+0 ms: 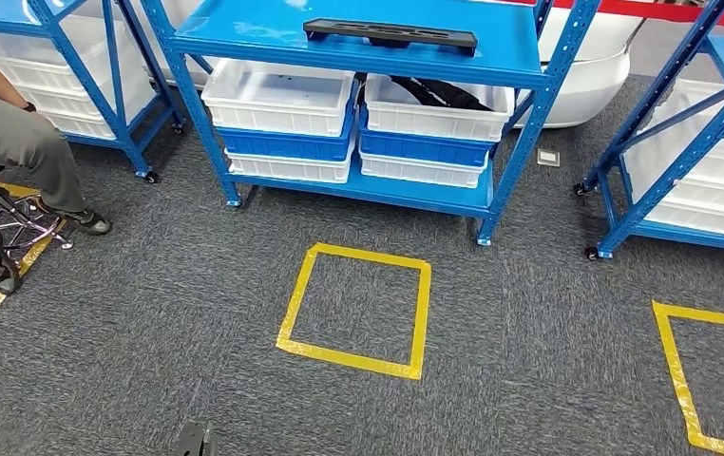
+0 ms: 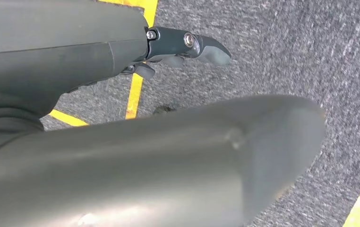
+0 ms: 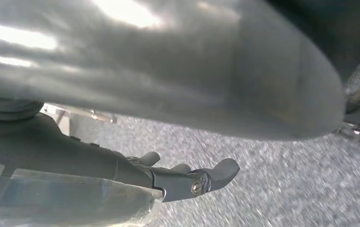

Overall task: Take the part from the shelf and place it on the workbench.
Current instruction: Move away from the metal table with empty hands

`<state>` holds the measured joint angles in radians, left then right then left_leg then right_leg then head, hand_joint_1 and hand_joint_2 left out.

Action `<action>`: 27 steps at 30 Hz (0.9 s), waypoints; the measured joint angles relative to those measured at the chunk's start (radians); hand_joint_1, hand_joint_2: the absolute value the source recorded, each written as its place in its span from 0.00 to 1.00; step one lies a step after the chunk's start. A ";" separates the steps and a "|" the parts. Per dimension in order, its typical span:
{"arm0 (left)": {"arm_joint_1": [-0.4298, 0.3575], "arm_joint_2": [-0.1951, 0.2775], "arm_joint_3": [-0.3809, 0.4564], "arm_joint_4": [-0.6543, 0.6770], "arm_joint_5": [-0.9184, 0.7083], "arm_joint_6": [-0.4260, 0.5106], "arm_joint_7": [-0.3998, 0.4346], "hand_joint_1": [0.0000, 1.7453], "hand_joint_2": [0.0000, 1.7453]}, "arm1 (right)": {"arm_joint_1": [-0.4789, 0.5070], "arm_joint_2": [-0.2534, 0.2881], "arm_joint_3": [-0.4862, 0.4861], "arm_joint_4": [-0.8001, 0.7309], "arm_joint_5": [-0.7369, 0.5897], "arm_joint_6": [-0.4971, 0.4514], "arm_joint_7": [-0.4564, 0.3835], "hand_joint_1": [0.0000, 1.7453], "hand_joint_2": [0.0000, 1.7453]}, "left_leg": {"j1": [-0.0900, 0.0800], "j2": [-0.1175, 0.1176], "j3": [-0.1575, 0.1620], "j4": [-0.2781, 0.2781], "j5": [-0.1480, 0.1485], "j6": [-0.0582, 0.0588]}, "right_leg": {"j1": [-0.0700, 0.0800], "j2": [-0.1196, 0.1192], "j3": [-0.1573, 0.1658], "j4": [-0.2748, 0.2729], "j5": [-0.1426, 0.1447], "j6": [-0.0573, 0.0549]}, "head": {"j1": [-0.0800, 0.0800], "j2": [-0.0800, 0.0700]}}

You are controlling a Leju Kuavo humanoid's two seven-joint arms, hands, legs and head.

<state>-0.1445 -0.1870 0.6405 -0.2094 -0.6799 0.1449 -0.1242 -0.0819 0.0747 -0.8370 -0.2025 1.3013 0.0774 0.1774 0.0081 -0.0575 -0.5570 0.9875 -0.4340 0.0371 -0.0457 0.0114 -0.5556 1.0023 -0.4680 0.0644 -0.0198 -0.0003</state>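
Grey carpet (image 1: 197,313) marked with a yellow tape square (image 1: 355,311) lies nearest. Both arms hang over the floor: left hand (image 2: 178,47) and right hand (image 3: 187,177) carry nothing, fingers loosely extended. Further off stands a blue steel shelf rack (image 1: 358,43); the long flat black part (image 1: 391,35) rests on its upper shelf, above white plastic bins (image 1: 277,95). It appears rigid and light, probably smooth; taking it near mid-length seems soundest. Its underside and far edge are hidden. No workbench is seen.
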 joint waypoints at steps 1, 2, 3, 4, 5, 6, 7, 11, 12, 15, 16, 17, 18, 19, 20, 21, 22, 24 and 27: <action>0.000 0.000 0.000 0.000 0.000 0.001 0.000 0.00 0.00 | -0.001 0.001 0.000 0.000 0.000 0.000 0.000 0.00 0.00 | -0.001 0.000 -0.001 0.007 -0.009 -0.008 | 0.001 0.000 0.012 -0.019 0.003 -0.008 | 0.001 0.000; -0.001 0.000 0.000 0.000 -0.001 0.001 0.001 0.00 0.00 | -0.001 0.001 0.000 0.000 0.000 0.000 0.000 0.00 0.00 | -0.001 0.000 0.000 0.009 -0.015 -0.014 | 0.006 0.001 0.013 -0.017 0.001 -0.019 | 0.000 0.000; -0.001 0.000 0.000 0.000 -0.001 0.002 0.001 0.00 0.00 | -0.001 0.001 0.000 0.000 0.000 0.000 0.000 0.00 0.00 | 0.003 -0.001 0.001 0.010 -0.018 -0.018 | 0.007 0.001 0.016 -0.016 0.001 -0.031 | 0.000 0.000; -0.001 0.000 0.000 0.000 -0.001 0.002 0.001 0.00 0.00 | -0.001 0.001 0.000 0.000 0.000 0.000 0.000 0.00 0.00 | 0.007 0.003 0.002 0.015 -0.021 -0.022 | 0.006 0.001 0.019 -0.016 0.000 -0.039 | -0.001 0.000; -0.001 0.001 0.000 0.000 -0.001 0.002 0.001 0.00 0.00 | -0.001 0.001 0.000 0.000 0.000 0.000 0.000 0.00 0.00 | 0.010 0.011 -0.002 0.028 -0.027 -0.026 | 0.005 0.000 0.023 -0.017 -0.001 -0.046 | -0.002 0.000; -0.002 0.001 0.000 0.000 -0.001 0.003 0.001 0.00 0.00 | 0.000 0.002 -0.001 0.000 0.000 0.000 0.000 0.00 0.00 | 0.012 0.022 -0.017 0.064 -0.045 -0.030 | 0.004 -0.002 0.028 -0.017 -0.003 -0.053 | -0.003 0.000; -0.002 0.001 0.000 0.000 -0.001 0.003 0.001 0.00 0.00 | 0.001 0.002 -0.001 0.000 0.000 0.000 0.000 0.00 0.00 | 0.013 0.036 -0.043 0.118 -0.069 -0.035 | 0.006 -0.004 0.034 -0.018 -0.006 -0.059 | -0.004 0.000; -0.001 0.000 0.000 0.000 -0.003 0.003 0.001 0.00 0.00 | 0.005 0.002 -0.005 0.000 0.001 0.000 0.000 0.00 0.00 | 0.014 0.054 -0.182 0.326 -0.116 -0.038 | 0.014 -0.012 0.056 -0.018 -0.029 -0.069 | -0.005 0.000; -0.001 0.001 0.000 0.000 -0.003 0.004 0.001 0.00 0.00 | 0.006 0.002 -0.005 0.000 0.002 0.000 0.000 0.00 0.00 | 0.013 0.054 -0.179 0.297 -0.082 -0.032 | 0.016 -0.012 0.065 -0.018 -0.036 -0.068 | -0.005 0.000; -0.002 0.003 0.000 0.000 -0.004 0.010 0.001 0.00 0.00 | 0.007 0.006 -0.006 0.000 0.003 0.000 0.000 0.00 0.00 | -0.001 0.064 -0.103 0.104 0.036 0.003 | 0.022 -0.013 0.092 -0.024 -0.060 -0.062 | -0.003 0.000; -0.003 0.004 0.000 0.000 -0.005 0.012 0.001 0.00 0.00 | 0.006 0.008 -0.006 0.001 0.003 0.000 0.000 0.00 0.00 | -0.008 0.069 -0.085 0.064 0.046 0.014 | 0.024 -0.015 0.097 -0.029 -0.067 -0.057 | -0.002 0.000; -0.004 0.005 0.000 0.000 -0.006 0.013 0.001 0.00 0.00 | 0.006 0.009 -0.007 0.001 0.003 0.000 0.000 0.00 0.00 | -0.014 0.073 -0.075 0.043 0.040 0.023 | 0.026 -0.018 0.105 -0.032 -0.068 -0.051 | -0.001 0.000; -0.005 0.005 0.000 0.000 -0.007 0.014 0.001 0.00 0.00 | 0.005 0.010 -0.007 0.001 0.003 0.000 0.000 0.00 0.00 | -0.018 0.073 -0.069 0.032 0.031 0.028 | 0.029 -0.021 0.116 -0.035 -0.066 -0.041 | -0.001 0.000; -0.005 0.004 0.000 -0.001 -0.007 0.015 0.001 0.00 0.00 | 0.004 0.011 -0.007 0.001 0.003 0.000 0.000 0.00 0.00 | -0.017 0.067 -0.056 0.018 0.028 0.034 | 0.031 -0.025 0.124 -0.037 -0.066 -0.035 | -0.002 0.000; -0.005 0.003 0.000 -0.001 -0.007 0.016 0.001 0.00 0.00 | 0.004 0.010 -0.007 0.001 0.003 0.000 0.000 0.00 0.00 | -0.016 0.062 -0.039 0.004 0.027 0.041 | 0.034 -0.027 0.132 -0.027 -0.065 -0.031 | -0.001 0.000; -0.005 0.003 0.000 -0.001 -0.007 0.016 0.001 0.00 0.00 | 0.004 0.010 -0.008 0.001 0.003 0.000 0.000 0.00 0.00 | -0.016 0.058 -0.020 -0.007 0.026 0.048 | 0.036 -0.025 0.122 -0.002 -0.069 -0.030 | -0.001 0.000; -0.006 0.002 0.000 -0.001 -0.007 0.016 0.001 0.00 0.00 | 0.002 0.009 -0.008 0.001 0.003 0.000 0.000 0.00 0.00 | -0.015 0.054 -0.004 -0.016 0.025 0.054 | 0.035 -0.022 0.097 0.045 -0.079 -0.032 | 0.000 0.000; -0.008 0.002 0.000 -0.001 -0.007 0.016 0.001 0.00 0.00 | -0.001 0.008 -0.008 0.001 0.003 0.000 0.000 0.00 0.00 | -0.017 0.049 0.012 -0.020 0.012 0.059 | 0.030 -0.015 0.007 0.177 -0.117 -0.039 | 0.001 0.000; -0.006 0.001 0.001 -0.001 -0.007 0.016 0.002 0.00 0.00 | 0.003 0.005 -0.008 0.001 0.003 0.000 0.000 0.00 0.00 | -0.018 0.036 0.041 -0.020 -0.015 0.049 | 0.025 -0.013 -0.081 0.225 -0.143 -0.026 | 0.003 0.000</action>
<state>-0.1502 -0.1863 0.6412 -0.2104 -0.6870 0.1610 -0.1223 -0.0791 0.0797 -0.8450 -0.2018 1.3046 0.0774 0.1779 -0.0095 -0.0216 -0.5161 0.9679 -0.4492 0.0856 -0.0211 -0.0017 -0.6369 1.2278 -0.6106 0.0383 -0.0172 -0.0004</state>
